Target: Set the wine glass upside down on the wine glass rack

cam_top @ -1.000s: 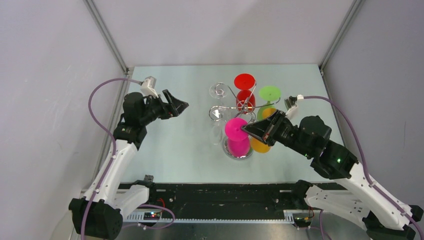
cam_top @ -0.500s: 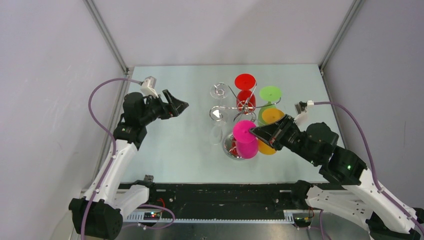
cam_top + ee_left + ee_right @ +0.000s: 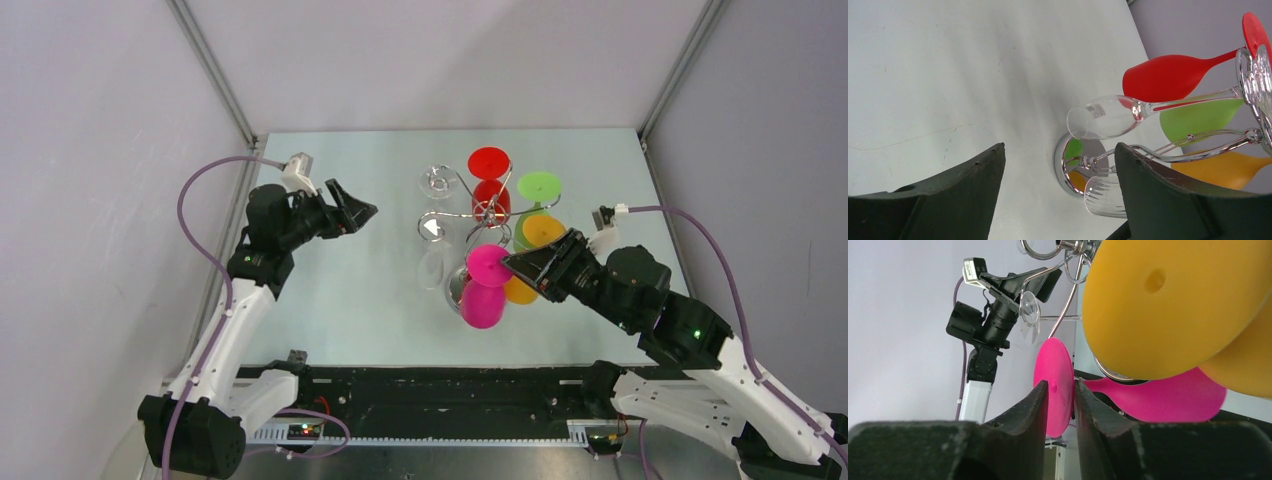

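While my right tool (image 3: 1060,386) lets go of the pink wine glass (image 3: 1168,395), it could pivot loose beside the wine glass rack (image 3: 487,211).

We saw plain grey walls (image 3: 440,60) enclosing a pale table (image 3: 340,290), with metal posts (image 3: 212,70) at the frame's upper corners.

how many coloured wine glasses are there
4: red glass at the back of the rack, green glass to its right, orange glass nearer, pink glass nearest, its foot just released by the right tool. None look hidden.
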`<control>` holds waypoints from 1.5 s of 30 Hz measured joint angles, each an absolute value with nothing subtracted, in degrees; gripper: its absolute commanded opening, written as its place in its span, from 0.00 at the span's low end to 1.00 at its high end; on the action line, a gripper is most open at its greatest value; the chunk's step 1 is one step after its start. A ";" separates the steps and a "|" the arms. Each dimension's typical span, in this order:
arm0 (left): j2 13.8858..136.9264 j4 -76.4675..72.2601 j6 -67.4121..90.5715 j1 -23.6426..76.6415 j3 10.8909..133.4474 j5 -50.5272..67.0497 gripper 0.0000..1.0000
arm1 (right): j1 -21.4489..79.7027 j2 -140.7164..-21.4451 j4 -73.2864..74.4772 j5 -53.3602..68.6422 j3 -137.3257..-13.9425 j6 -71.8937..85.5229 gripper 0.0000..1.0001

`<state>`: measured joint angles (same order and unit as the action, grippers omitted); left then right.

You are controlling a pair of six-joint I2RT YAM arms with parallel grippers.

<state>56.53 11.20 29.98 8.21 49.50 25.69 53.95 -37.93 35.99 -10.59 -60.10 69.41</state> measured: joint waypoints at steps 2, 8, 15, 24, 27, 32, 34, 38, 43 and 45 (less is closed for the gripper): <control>56.53 11.20 29.98 8.16 49.47 25.69 0.85 | 53.95 -37.89 36.18 -10.87 -60.10 69.41 0.37; 56.60 11.18 29.98 8.16 49.47 25.71 0.85 | 54.19 -37.10 36.56 -11.79 -60.10 69.41 0.48; 56.60 11.18 29.98 8.16 49.47 25.71 0.85 | 54.33 -35.16 38.13 -13.10 -60.10 69.45 0.58; 56.88 11.14 30.02 7.86 49.47 25.71 0.85 | 54.33 -31.46 42.00 -15.70 -60.10 69.41 0.64; 57.08 11.14 30.06 7.70 49.47 25.69 0.85 | 54.33 -29.19 43.86 -17.17 -60.10 69.41 0.66; 57.10 11.07 30.13 7.66 49.47 25.69 0.85 | 54.33 -24.38 47.79 -20.95 -60.10 69.47 0.69; 57.10 11.03 30.15 7.64 49.47 25.71 0.85 | 54.33 -22.79 50.15 -23.27 -60.10 69.63 0.70; 57.10 10.96 30.15 7.60 49.47 25.69 0.85 | 54.33 -22.13 55.37 -28.29 -60.12 70.50 0.71; 57.10 10.81 30.15 7.57 49.47 25.71 0.85 | 54.33 -21.96 63.18 -35.79 -60.12 72.75 0.71; 57.10 10.81 30.15 7.57 49.47 25.69 0.85 | 54.35 -21.47 66.41 -38.96 -60.16 73.87 0.72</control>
<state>57.10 10.81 30.15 7.57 49.47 25.69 54.35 -21.47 66.41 -38.96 -60.16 73.87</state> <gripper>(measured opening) 0.851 0.712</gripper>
